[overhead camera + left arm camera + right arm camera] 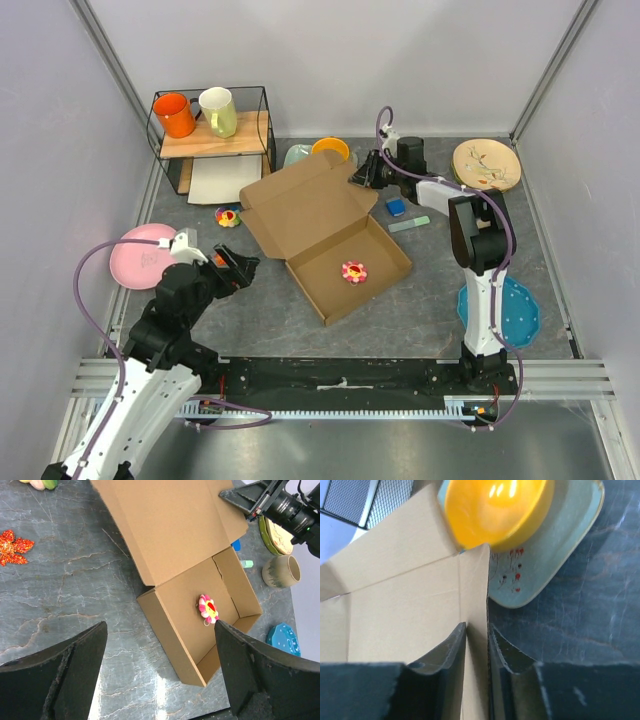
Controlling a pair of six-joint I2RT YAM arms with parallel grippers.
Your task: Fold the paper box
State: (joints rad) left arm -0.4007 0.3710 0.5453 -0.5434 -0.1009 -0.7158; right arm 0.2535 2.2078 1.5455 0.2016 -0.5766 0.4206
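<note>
Found the paper box (325, 235) open at mid-table, with the shallow tray toward the near right and the lid thrown back flat toward the far left. Saw a pink-and-yellow flower toy (354, 271) lying inside the tray. Caught the right gripper (476, 630) at the box's far corner, pinched closed on a side flap of the lid, with the cardboard edge sandwiched between the fingers. Saw the left gripper (240, 270) hanging just off the box's near-left side, spread wide and apart from the cardboard.

Noted an orange bowl (331, 150) on a pale green plate (297, 156) just beyond the box's far corner. Spotted a second flower toy (228, 216) just left of the lid and a pink plate (140, 255) further left. Made out a wire shelf (212, 135) beyond the box's far-left side, carrying an orange mug (174, 114) and a yellow-green mug (219, 111). Marked a small blue block (395, 207) and a pale green bar (409, 224) just right of the box, and a blue plate (515, 305) well off its near-right side.
</note>
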